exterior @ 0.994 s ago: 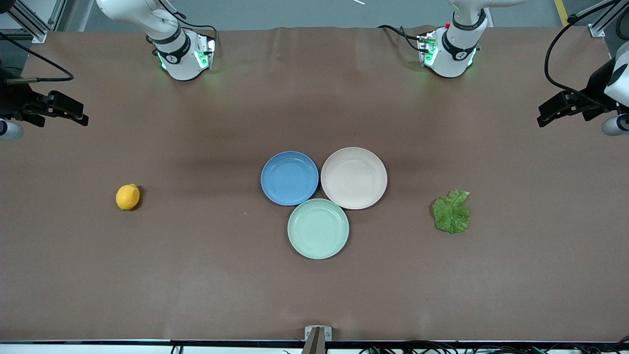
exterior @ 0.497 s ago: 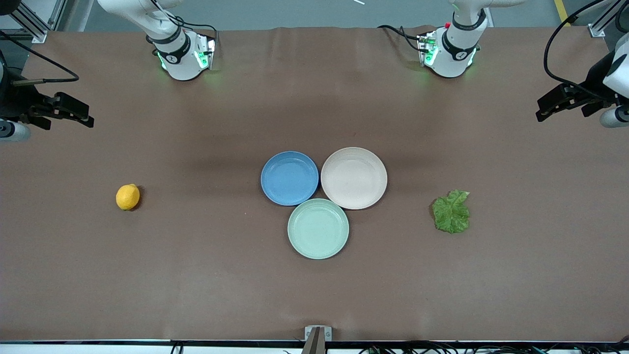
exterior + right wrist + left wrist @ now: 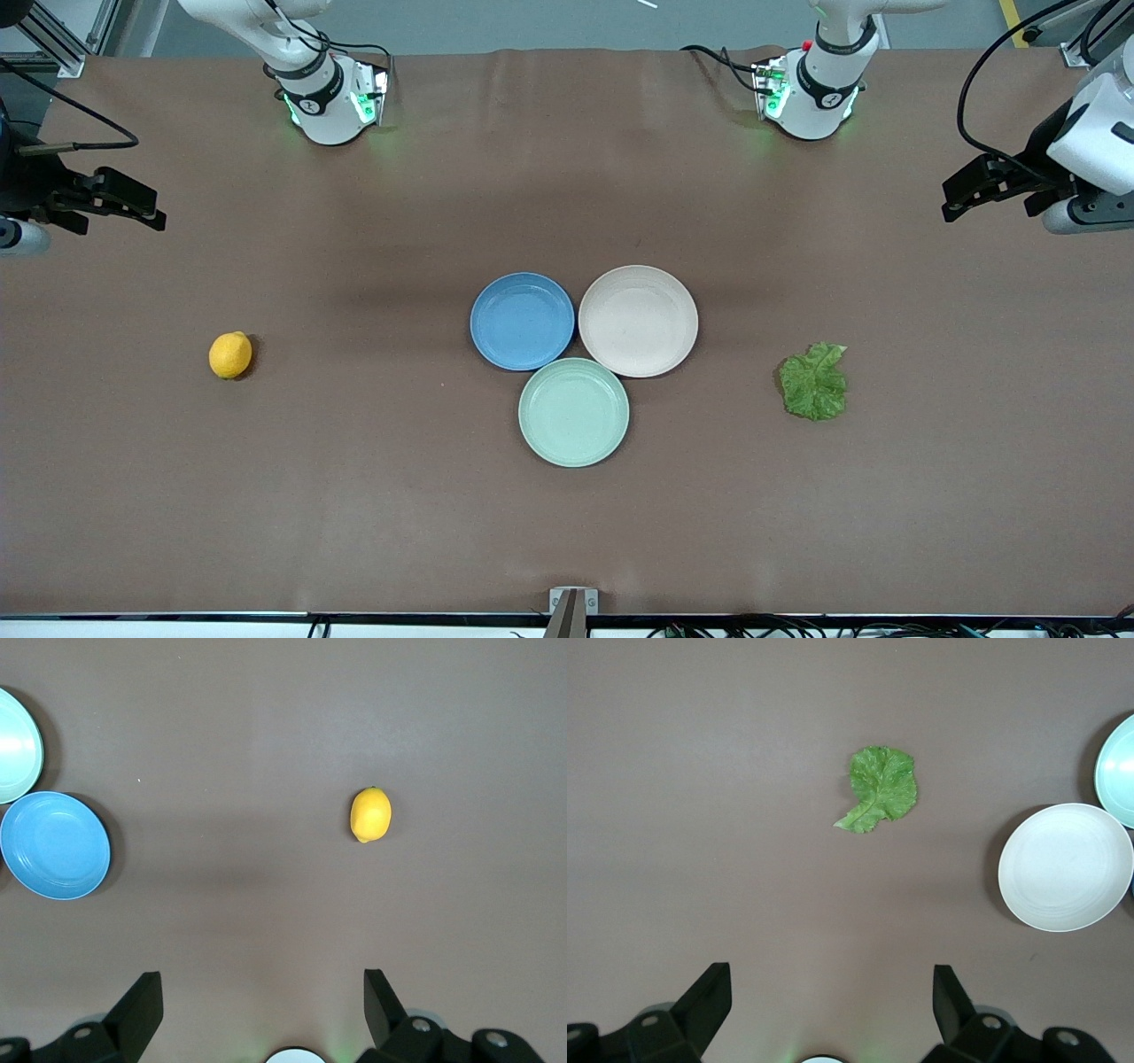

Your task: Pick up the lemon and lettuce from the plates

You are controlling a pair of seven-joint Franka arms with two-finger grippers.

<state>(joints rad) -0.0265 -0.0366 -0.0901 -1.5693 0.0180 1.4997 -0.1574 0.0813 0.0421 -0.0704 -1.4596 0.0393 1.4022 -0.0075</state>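
The yellow lemon [image 3: 230,354] lies on the bare table toward the right arm's end; it also shows in the right wrist view [image 3: 370,813]. The green lettuce [image 3: 813,382] lies flat on the table toward the left arm's end, and in the left wrist view [image 3: 879,797]. The blue plate [image 3: 522,320] and the beige plate [image 3: 638,320] sit side by side mid-table, both empty. My right gripper [image 3: 142,206] [image 3: 263,992] is open and empty, high over the table edge. My left gripper [image 3: 964,190] [image 3: 831,992] is open and empty, high over its end.
A mint green plate [image 3: 573,411] touches both plates, nearer the front camera. The two arm bases [image 3: 332,97] [image 3: 811,89] stand along the table's back edge. A small bracket [image 3: 572,601] sits at the front edge.
My left gripper has shifted a little toward the table's middle. My right gripper has barely moved. The lemon, lettuce and plates have not moved.
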